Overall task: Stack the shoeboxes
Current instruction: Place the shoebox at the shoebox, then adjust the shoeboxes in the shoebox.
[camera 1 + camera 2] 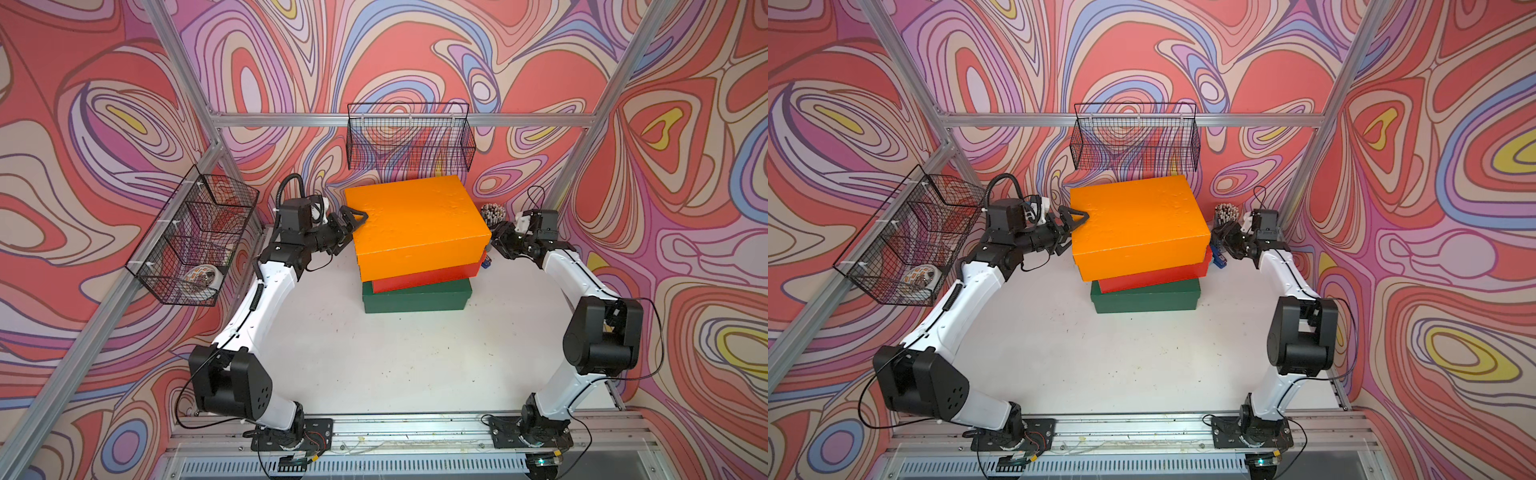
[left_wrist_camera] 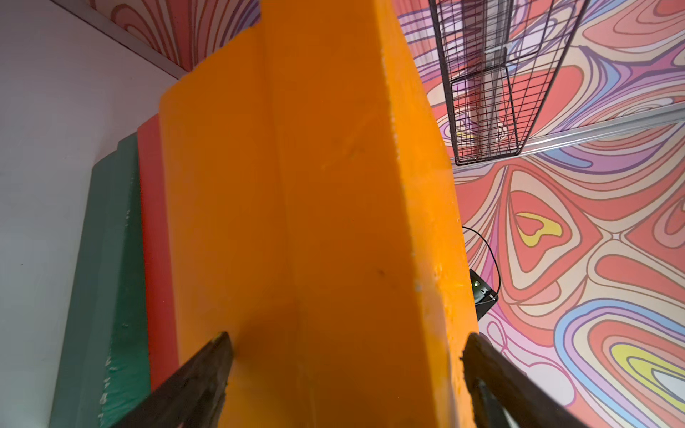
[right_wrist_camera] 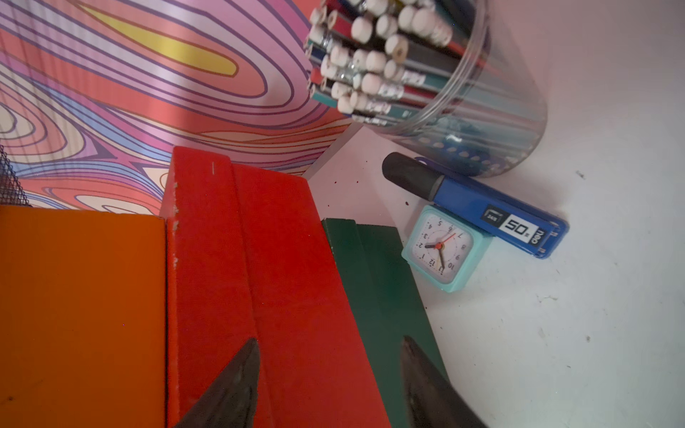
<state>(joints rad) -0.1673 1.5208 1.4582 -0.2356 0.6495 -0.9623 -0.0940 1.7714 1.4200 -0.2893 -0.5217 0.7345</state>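
orange shoebox (image 1: 415, 224) 1 | red shoebox (image 1: 424, 279) 1 | green shoebox (image 1: 415, 300) 1 | stacked

Clock (image 3: 441, 248) sits beside stapler (image 3: 493, 211), near pencil jar (image 3: 511, 122).

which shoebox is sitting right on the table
The dark green shoebox: it rests on the white table at the bottom of the stack; the red shoebox lies on it, the orange shoebox on top.
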